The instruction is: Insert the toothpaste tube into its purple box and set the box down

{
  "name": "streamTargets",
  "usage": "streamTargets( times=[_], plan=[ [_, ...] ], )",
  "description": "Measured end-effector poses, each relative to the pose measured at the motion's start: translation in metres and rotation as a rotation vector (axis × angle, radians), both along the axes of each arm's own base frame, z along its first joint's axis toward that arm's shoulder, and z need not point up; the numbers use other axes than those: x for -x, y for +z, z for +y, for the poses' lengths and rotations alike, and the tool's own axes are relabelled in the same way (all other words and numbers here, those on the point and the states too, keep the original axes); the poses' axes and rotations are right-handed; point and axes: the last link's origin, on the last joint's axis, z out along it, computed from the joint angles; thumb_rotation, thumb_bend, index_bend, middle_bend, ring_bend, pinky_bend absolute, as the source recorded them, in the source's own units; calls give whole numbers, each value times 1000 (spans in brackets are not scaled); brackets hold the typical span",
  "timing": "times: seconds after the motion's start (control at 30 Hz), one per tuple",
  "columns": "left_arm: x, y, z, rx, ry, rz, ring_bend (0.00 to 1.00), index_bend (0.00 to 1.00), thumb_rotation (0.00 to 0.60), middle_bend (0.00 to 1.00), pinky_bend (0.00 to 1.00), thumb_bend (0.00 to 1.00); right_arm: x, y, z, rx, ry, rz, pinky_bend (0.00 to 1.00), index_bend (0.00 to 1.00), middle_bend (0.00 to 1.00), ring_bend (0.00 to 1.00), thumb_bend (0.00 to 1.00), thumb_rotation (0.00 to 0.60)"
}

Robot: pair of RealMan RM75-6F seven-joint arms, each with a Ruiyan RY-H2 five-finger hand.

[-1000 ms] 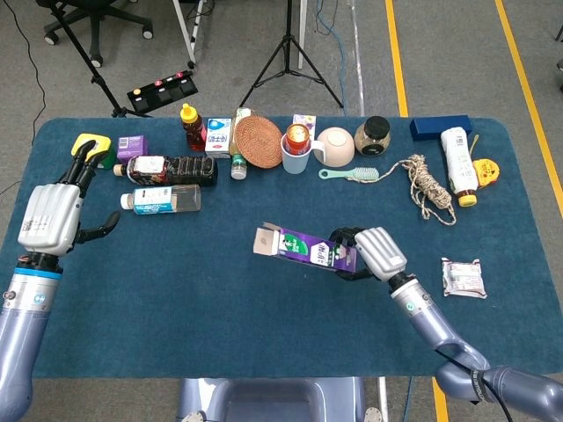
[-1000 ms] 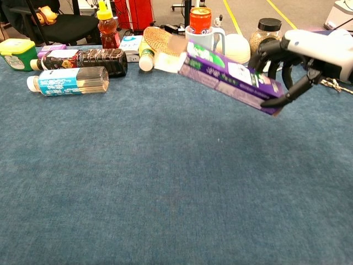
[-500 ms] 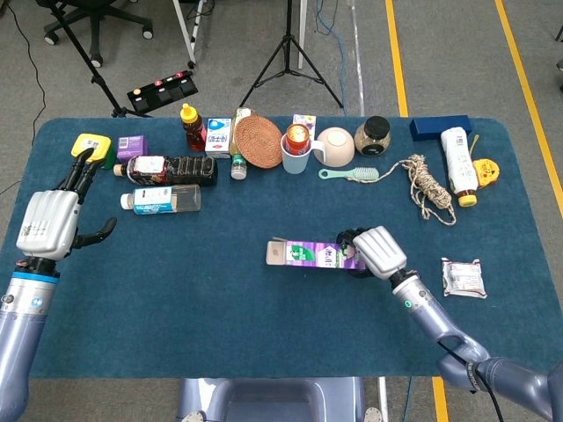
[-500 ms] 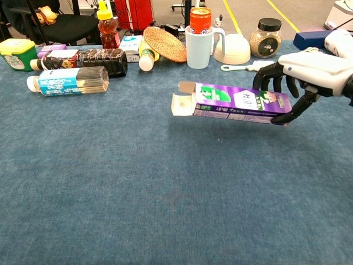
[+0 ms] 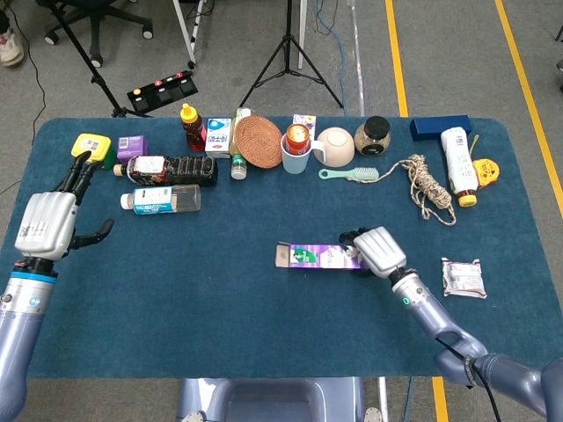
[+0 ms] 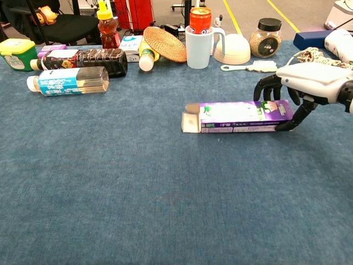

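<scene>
Right hand (image 6: 300,88) grips the far right end of the purple box (image 6: 238,116), its dark fingers (image 6: 267,85) curled over the top edge and the thumb braced against the near side. That box lies flat on the blue tabletop (image 6: 138,193), lengthwise left to right, with the flap at its left end hanging open; the toothpaste tube itself cannot be made out. In the head view the same hand (image 5: 376,250) sits at the right end of the box (image 5: 315,256), slightly right of the tabletop's middle.

Left hand (image 5: 51,220) hovers near the left edge of the tabletop, holding nothing, fingers straight and close together, thumb out to the side.

Along the far edge stand a honey bottle (image 6: 107,26), a woven coaster (image 6: 165,44), a mug (image 6: 201,46) with a can in it, a white bowl (image 6: 239,49) and a jar (image 6: 268,36). A clear water bottle (image 6: 68,80) lies on its side at far left, beside a dark bottle (image 6: 91,58).
</scene>
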Motion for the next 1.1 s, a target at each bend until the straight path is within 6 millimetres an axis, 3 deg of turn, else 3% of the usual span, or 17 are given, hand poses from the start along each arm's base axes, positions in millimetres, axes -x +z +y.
streamTargets(
  times=[0.13, 0.3, 0.4, 0.57, 0.8, 1.1],
  plan=[
    [3, 0, -1, 6, 5, -2, 255, 82, 600, 38, 518, 278, 3, 4, -1, -4, -5, 31, 444, 168, 222, 232, 209, 600],
    [8, 0, -3, 6, 7, -19, 248, 81, 600, 38, 505, 273, 2, 11, 1, -8, -8, 32, 359, 126, 142, 174, 184, 600],
    [16, 0, -9, 15, 11, -34, 192, 64, 600, 13, 417, 241, -2, 20, 7, -12, -5, 8, 308, 104, 103, 136, 109, 600],
    [35, 0, -28, 50, 37, -40, 40, 0, 600, 0, 217, 127, -10, 45, 25, -12, -7, -61, 258, 102, 87, 101, 3, 600],
    [55, 3, -53, 46, 27, -34, 0, 0, 600, 0, 136, 54, 2, 76, 49, 20, -10, -120, 248, 102, 85, 89, 0, 600],
    [113, 5, -104, 0, 108, 12, 0, 0, 600, 0, 108, 30, 30, 109, 76, 127, -13, -167, 176, 102, 80, 58, 0, 600]
  ],
)
